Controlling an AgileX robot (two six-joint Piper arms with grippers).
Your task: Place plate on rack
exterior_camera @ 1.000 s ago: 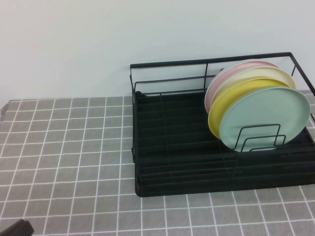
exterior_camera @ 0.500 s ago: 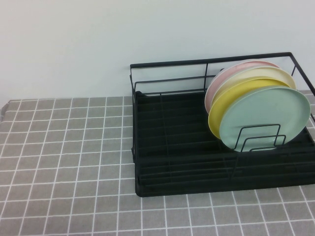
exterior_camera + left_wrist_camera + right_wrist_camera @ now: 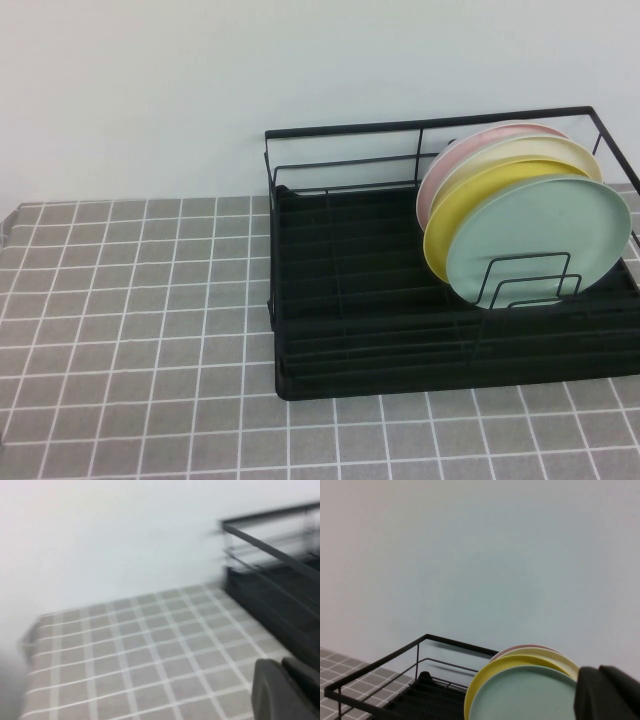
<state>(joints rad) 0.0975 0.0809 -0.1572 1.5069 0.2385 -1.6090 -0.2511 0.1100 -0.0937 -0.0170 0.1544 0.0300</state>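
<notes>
A grey tiled table [image 3: 130,330] fills the left side. To its right sits the black wire rack [image 3: 350,340], holding four upright plates: pink [image 3: 450,160], cream [image 3: 560,150], yellow [image 3: 470,195], and frontmost the mint-green plate [image 3: 540,235], leaning behind a wire divider [image 3: 525,280]. The left gripper [image 3: 287,690] hangs above the tiles beside the rack (shut and empty); the right gripper [image 3: 610,692] hangs near the plates, likewise shut and empty.
</notes>
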